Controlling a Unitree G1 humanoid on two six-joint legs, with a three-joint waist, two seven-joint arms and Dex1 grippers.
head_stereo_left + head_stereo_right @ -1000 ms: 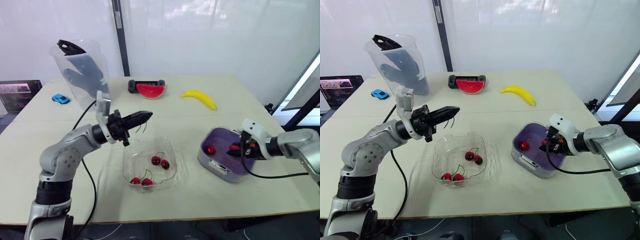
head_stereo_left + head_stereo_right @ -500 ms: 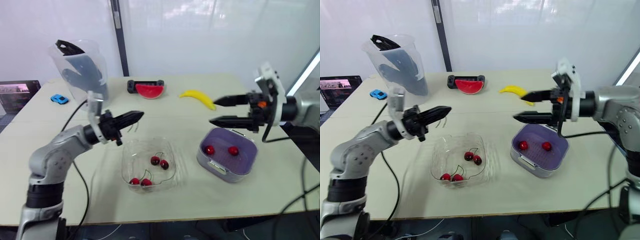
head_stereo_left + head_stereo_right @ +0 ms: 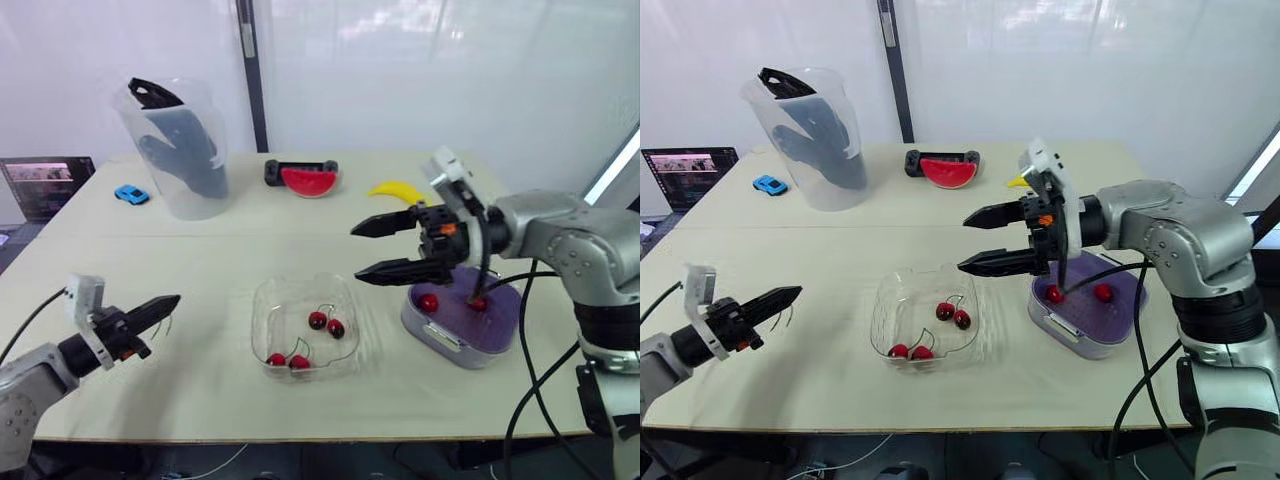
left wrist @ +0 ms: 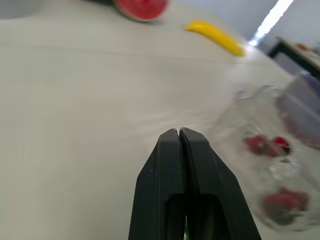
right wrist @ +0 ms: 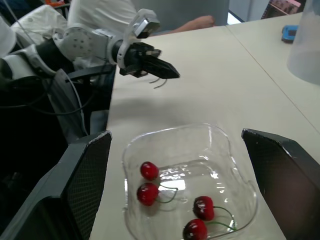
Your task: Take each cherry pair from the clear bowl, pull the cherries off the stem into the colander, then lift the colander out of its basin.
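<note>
- Hovering my right gripper (image 3: pixel 355 256) above the table (image 3: pixel 200 250), over the gap between the clear bowl (image 3: pixel 300 284) and the colander (image 3: pixel 506 300); its two black fingers are spread wide apart and carry nothing
- looking down through the right wrist view, the bowl lies framed between those spread fingers, so I am high above it and touching nothing
- my left gripper (image 3: pixel 172 299) is low near the front left edge of the table, well apart from the bowl and pointing towards it; the fingers are pressed tight together, and a thin bare stem (image 5: pixel 161 82) curls down from them
- two pairs wait in the bowl, both joined to their stems; the far cherry pair (image 3: pixel 318 320) sits towards the middle, the near cherry pair (image 3: pixel 276 359) against the front wall
- the purple colander is seated in its basin (image 3: pixel 436 336), just to the right of the bowl; two loose cherries (image 3: pixel 429 301) lie on its floor, a little apart from each other
- along the far side of the table: a banana (image 3: pixel 395 190), a watermelon slice (image 3: pixel 305 181), a blue toy car (image 3: pixel 130 194) and a clear jug (image 3: pixel 185 170) with something dark inside it; all well away from both grippers
</note>
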